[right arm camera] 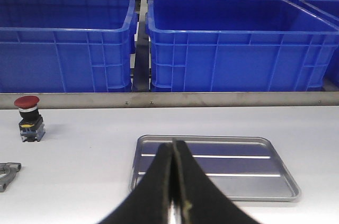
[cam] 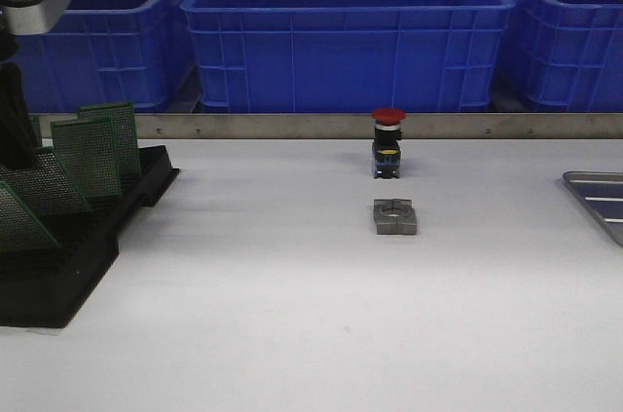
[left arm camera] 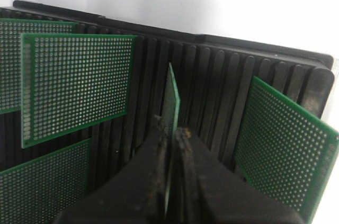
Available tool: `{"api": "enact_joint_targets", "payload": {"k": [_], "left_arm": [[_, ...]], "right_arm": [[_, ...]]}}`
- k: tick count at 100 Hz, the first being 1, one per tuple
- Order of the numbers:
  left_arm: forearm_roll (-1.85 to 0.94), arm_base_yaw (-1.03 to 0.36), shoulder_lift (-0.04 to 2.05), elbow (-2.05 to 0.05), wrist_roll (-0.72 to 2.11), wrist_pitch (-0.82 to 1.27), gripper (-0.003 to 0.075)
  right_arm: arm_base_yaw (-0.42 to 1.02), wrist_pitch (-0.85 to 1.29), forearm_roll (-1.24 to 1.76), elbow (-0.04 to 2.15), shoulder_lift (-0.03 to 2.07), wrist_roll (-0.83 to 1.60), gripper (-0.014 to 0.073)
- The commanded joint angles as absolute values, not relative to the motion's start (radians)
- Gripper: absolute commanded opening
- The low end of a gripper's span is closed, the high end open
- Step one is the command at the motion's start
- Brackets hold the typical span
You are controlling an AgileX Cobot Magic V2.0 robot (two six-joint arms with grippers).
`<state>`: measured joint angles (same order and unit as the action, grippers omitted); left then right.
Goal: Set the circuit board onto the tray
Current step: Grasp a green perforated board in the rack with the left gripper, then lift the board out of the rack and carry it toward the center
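Several green perforated circuit boards stand in a black slotted rack [cam: 68, 256] at the table's left. In the left wrist view my left gripper [left arm camera: 170, 131] is shut on the edge of one circuit board [left arm camera: 170, 97] that stands edge-on over the rack [left arm camera: 212, 70]. In the front view only the left arm's body [cam: 24, 3] shows. The silver-grey ridged tray [cam: 599, 200] lies at the right edge of the table. It fills the middle of the right wrist view [right arm camera: 222, 168]. My right gripper [right arm camera: 174, 144] is shut and empty, above the tray's near side.
Big blue crates [cam: 346, 37] line the back behind a metal rail. A red-capped push button [cam: 386, 144] and a grey metal block [cam: 394, 217] sit mid-table. Other boards [left arm camera: 74, 86] lean in the rack on both sides of the held one.
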<state>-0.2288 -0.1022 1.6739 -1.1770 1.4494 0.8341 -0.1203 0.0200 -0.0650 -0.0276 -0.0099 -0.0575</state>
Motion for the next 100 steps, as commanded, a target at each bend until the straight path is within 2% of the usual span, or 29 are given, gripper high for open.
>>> {"api": "enact_joint_targets", "payload": {"k": [1,43,77,100], "left_arm": [[-0.251,-0.107,1.636,-1.209,1.434,0.833,-0.0020],[-0.292,-0.107,1.572,-1.368,1.434,0.988,-0.0020],[-0.682,-0.110,1.529,-1.396,1.434,1.055,-0.0020],[-0.789,-0.202,1.529,-1.396,1.460,1.058,-0.0020]], "right_arm": [[-0.124,-0.062,-0.073,-0.014,-0.034,-0.053,-0.0058],[-0.124,-0.062,-0.073,-0.014,-0.034,-0.053,-0.0058],[-0.124,-0.062,-0.073,-0.014,-0.034,-0.053,-0.0058],[-0.124,-0.062,-0.073,-0.014,-0.034,-0.053,-0.0058]]}}
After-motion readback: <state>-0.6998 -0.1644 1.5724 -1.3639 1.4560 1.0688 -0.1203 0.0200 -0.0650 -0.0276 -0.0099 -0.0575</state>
